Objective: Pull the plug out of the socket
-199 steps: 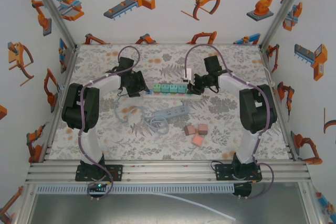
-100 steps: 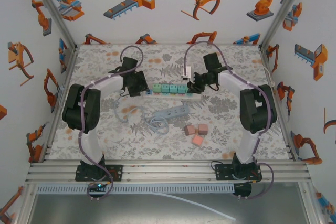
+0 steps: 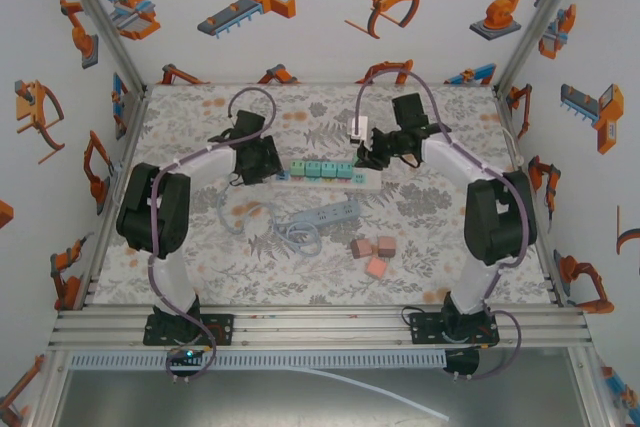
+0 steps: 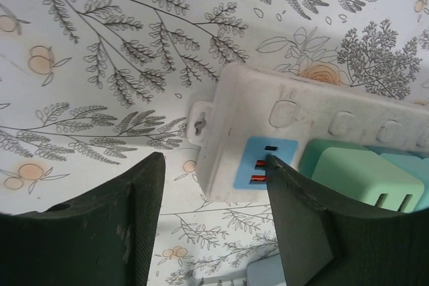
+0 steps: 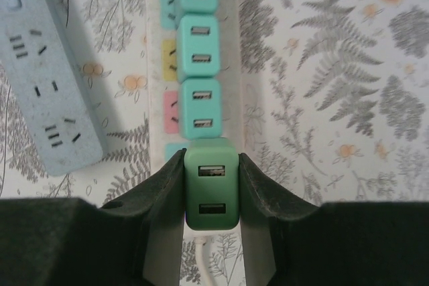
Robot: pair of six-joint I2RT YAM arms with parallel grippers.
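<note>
Plug (image 5: 211, 189), green, two ports on its face. Clamped between the fingers of my right gripper (image 5: 211, 157) at the 3 o'clock end of the white power strip (image 3: 372, 185), in line with the row of teal plugs (image 5: 198, 102). A sliver of blue socket face shows at its 11 o'clock corner. I cannot tell whether its pins are clear.

Edges and room:
- White power strip: lies along the 9-to-3 line, a little beyond the table's middle.
- Toward 12 o'clock: bare floral cloth (image 3: 300, 112) up to the back wall.
- Toward 3 o'clock: bare cloth beyond the strip's end, up to the side wall.
- Toward 6 o'clock: blue-grey power strip (image 3: 328, 215) with its coiled cord (image 3: 296, 237), near the white one but apart from it. Three pink blocks (image 3: 372, 252) sit just past it, then bare cloth to the near rail.

Arms:
- Right: elbow raised at 3 o'clock, forearm reaching in toward 10 o'clock, wrist turned down over the strip's end.
- Left: elbow raised at 9 o'clock, forearm reaching toward 2 o'clock, wrist low at the strip's 9 o'clock end.
- Left gripper (image 4: 214, 162): fingers apart and astride that end. One tip is against the blue socket face (image 4: 268, 159), the other stands off over the cloth.
</note>
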